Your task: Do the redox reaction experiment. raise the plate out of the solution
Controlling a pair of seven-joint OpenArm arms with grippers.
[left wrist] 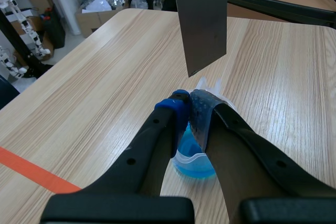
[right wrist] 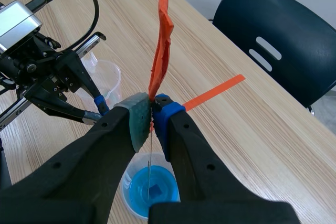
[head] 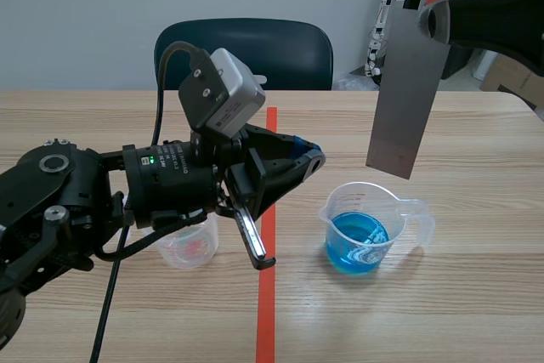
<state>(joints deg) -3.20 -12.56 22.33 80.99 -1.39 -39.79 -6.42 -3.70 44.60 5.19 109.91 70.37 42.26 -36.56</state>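
Observation:
A grey metal plate (head: 406, 99) hangs upright in the air, its lower edge just above the clear beaker of blue solution (head: 364, 235). My right gripper (head: 436, 19) is shut on the plate's top, where an orange tag (right wrist: 163, 45) sticks up. In the right wrist view the gripper (right wrist: 153, 106) pinches the plate (right wrist: 150, 156), seen edge-on, straight over the blue beaker (right wrist: 152, 188). My left gripper (head: 293, 163) is shut on nothing, hovering left of the beaker. In the left wrist view its fingertips (left wrist: 190, 106) meet over the beaker (left wrist: 191, 165), with the plate (left wrist: 202, 19) ahead.
A small clear cup (head: 189, 248) with a pinkish bottom stands under the left arm, also in the right wrist view as a clear cup (right wrist: 107, 77). A dark chair (head: 246, 53) stands beyond the table's far edge. An orange tape line (head: 269, 278) runs down the table's middle.

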